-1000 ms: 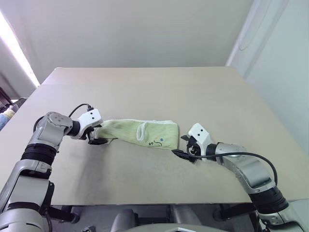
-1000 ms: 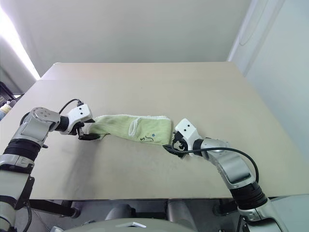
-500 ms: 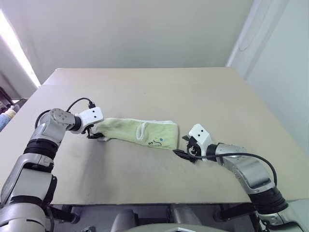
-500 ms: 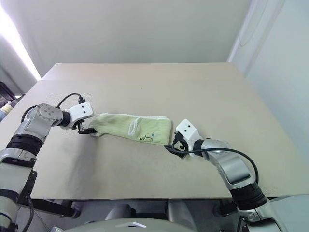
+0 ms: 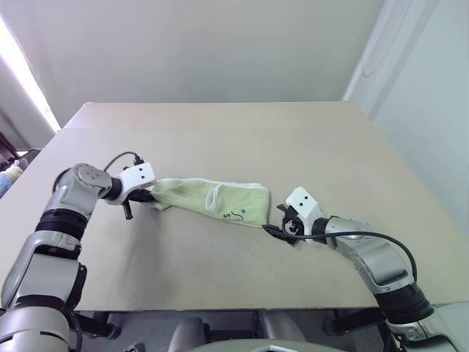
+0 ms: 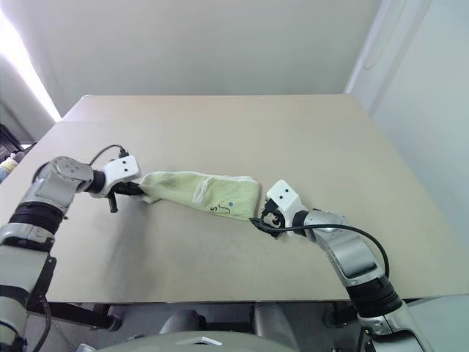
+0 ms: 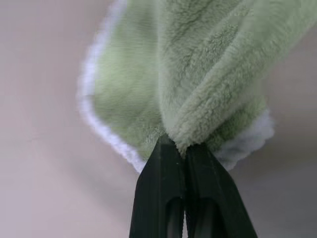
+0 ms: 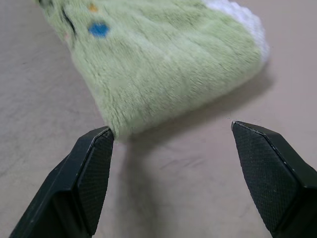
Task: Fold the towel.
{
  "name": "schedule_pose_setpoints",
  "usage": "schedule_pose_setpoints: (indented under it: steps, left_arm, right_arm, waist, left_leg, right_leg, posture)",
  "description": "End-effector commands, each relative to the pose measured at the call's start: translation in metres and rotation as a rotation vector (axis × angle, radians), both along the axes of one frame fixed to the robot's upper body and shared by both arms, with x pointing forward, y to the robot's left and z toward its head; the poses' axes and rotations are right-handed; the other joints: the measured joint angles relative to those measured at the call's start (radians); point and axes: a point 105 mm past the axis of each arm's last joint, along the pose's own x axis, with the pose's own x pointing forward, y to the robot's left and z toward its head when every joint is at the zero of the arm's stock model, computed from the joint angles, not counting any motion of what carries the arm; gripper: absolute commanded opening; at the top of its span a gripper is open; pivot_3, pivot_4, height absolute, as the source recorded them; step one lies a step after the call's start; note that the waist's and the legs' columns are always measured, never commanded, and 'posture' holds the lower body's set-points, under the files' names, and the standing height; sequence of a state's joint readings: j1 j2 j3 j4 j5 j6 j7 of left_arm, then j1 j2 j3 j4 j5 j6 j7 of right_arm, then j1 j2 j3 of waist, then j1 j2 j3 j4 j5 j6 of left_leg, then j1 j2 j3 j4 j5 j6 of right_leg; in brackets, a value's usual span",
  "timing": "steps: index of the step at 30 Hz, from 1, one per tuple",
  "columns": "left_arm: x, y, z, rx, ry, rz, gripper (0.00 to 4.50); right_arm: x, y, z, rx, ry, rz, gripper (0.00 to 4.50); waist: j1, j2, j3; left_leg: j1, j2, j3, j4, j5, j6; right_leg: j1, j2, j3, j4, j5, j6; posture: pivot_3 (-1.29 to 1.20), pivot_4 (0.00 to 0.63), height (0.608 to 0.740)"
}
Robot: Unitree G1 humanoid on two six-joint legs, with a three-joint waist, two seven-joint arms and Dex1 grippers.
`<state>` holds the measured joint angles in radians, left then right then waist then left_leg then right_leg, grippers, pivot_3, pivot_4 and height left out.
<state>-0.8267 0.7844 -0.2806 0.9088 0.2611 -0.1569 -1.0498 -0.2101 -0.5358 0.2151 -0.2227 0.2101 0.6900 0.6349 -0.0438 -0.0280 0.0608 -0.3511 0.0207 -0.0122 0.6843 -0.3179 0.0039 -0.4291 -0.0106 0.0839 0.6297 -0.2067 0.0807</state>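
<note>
Left gripper [image 7: 184, 148] clamped on the towel [image 5: 212, 198] end; right gripper [image 8: 173, 163] gaping, empty. The pinched end should be carried across squarely, toward the table's [image 5: 220, 132] right edge.

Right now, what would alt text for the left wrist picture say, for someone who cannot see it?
Two black fingers pressed together pinch a bunched fold of the light-green towel. Its white edging curves around the end, above the beige table.
</note>
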Motion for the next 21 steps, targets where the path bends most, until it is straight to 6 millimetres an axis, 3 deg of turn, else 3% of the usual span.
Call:
schedule_pose_setpoints:
  steps: [1,5,11,19,21]
  left_arm:
    - [0.013,-0.002,0.029,0.152,-0.198,-0.145,0.04]
    - [0.015,-0.017,0.024,0.622,-0.325,-0.546,0.04]
    - [0.004,-0.053,0.021,0.446,-0.33,-0.69,0.04]
    - [0.017,-0.074,0.035,0.698,-0.529,-0.941,0.04]
    - [0.022,-0.076,0.041,0.777,-0.573,-1.0,0.04]
  right_arm:
    - [0.007,0.002,0.014,0.019,-0.059,0.007,3.96]
    - [0.009,0.007,0.018,0.031,-0.074,0.02,3.96]
    - [0.014,0.02,0.034,0.076,-0.118,0.042,3.96]
    - [0.012,0.023,0.036,0.078,-0.121,0.058,3.96]
    - [0.011,0.03,0.049,0.156,-0.126,0.086,3.96]
  waist:
    - [0.001,0.0,0.0]
    - [0.003,0.0,0.0]
    - [0.003,0.0,0.0]
    - [0.006,0.0,0.0]
    - [0.006,0.0,0.0]
  left_leg:
    - [0.0,0.0,0.0,0.0,0.0,0.0]
    - [-0.001,0.0,0.0,0.0,0.0,0.0]
    - [-0.002,0.0,0.001,0.0,0.0,0.0]
    - [-0.003,0.0,0.001,0.0,0.0,0.0]
    - [-0.003,0.0,0.001,0.0,0.0,0.0]
  right_leg:
    - [0.0,0.0,0.0,0.0,0.0,0.0]
    - [0.0,-0.001,0.0,-0.001,0.0,0.0]
    - [-0.001,0.0,0.0,-0.001,0.0,0.0]
    - [-0.001,-0.001,0.001,-0.001,0.002,0.004]
    - [-0.001,-0.001,0.0,-0.001,0.002,0.004]
  posture:
    - [0.0,0.0,0.712]
    - [0.0,0.0,0.712]
    - [0.0,0.0,0.712]
    - [0.0,0.0,0.712]
    - [0.0,0.0,0.712]
